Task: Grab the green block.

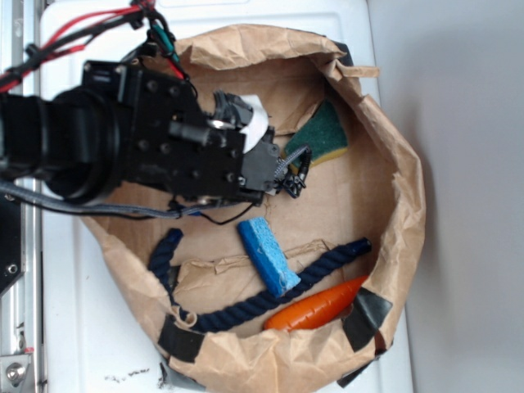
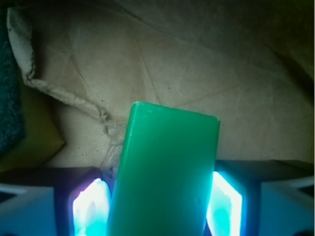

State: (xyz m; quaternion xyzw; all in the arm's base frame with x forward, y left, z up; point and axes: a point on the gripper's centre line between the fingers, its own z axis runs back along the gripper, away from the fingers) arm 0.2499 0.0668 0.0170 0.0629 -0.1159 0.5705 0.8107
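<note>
In the wrist view the green block [image 2: 167,162], a smooth flat slab, runs up from between my gripper's [image 2: 162,199] two glowing fingers [image 2: 91,206]. Both pads press its long sides, so the gripper is shut on it. The block leans slightly to the right over the brown paper floor. In the exterior view my gripper [image 1: 295,169] reaches into the upper middle of the paper bag [image 1: 401,188], just left of a dark-green sponge. The arm hides the green block there.
The dark-green sponge with a yellow underside [image 1: 323,135] lies at the bag's upper right and shows at the wrist view's left edge [image 2: 10,98]. A blue sponge [image 1: 268,255], a navy rope [image 1: 270,296] and an orange carrot [image 1: 315,307] lie in the lower half. A crumpled paper fold [image 2: 59,91] rises left of the block.
</note>
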